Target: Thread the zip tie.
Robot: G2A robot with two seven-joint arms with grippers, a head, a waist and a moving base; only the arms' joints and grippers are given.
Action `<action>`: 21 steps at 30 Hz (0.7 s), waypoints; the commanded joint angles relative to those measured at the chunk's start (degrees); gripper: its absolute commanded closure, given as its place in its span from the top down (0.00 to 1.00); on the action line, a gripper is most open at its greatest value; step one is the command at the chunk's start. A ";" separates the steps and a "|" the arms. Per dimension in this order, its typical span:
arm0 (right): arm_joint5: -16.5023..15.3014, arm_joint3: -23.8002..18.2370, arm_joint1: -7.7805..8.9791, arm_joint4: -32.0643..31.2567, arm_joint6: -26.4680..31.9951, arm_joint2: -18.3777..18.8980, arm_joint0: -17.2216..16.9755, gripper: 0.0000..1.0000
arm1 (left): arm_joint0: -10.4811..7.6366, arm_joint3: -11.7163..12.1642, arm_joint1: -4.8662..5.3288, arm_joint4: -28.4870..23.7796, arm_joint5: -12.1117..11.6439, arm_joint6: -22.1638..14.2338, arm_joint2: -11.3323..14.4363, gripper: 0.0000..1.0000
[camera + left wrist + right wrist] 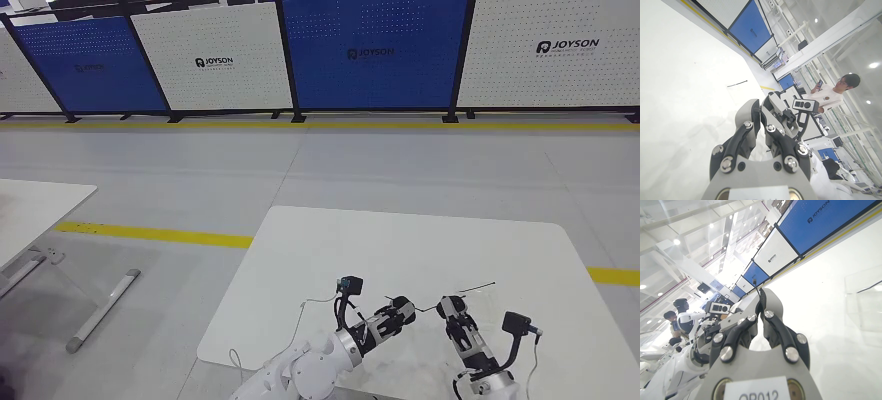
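A black zip tie (755, 281) sticks out of my right gripper (761, 298), which is shut on it with the square head just past the fingertips. In the top view both grippers hang low over the front part of the white table (400, 250), the left gripper (403, 305) and the right gripper (450, 303) close together, with a thin dark line running between them. My left gripper (759, 110) is shut, and a small dark bit of the tie shows between its pads. A second zip tie (478, 288) lies flat on the table just beyond the right gripper.
The loose second zip tie (737, 83) (867, 288) and a clear plastic item are the only other things on the table. The table's front edge lies nearer to me than the grippers. Another white table (30, 210) stands at the far left, and blue and white partition panels (370, 55) line the back.
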 commanded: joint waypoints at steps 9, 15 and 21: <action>-1.06 -0.01 -0.20 1.53 0.94 0.34 0.32 0.00 | -0.56 2.89 -0.41 -15.40 -5.81 -4.82 -1.16 0.00; -1.32 -0.42 -0.27 3.36 1.39 0.40 0.39 0.00 | -1.20 4.34 -0.60 -16.10 -5.56 -4.63 -0.86 0.00; -1.32 -0.41 -0.22 3.39 2.02 0.38 0.59 0.00 | -1.35 3.96 -0.82 -15.93 -5.49 -4.07 -0.15 0.00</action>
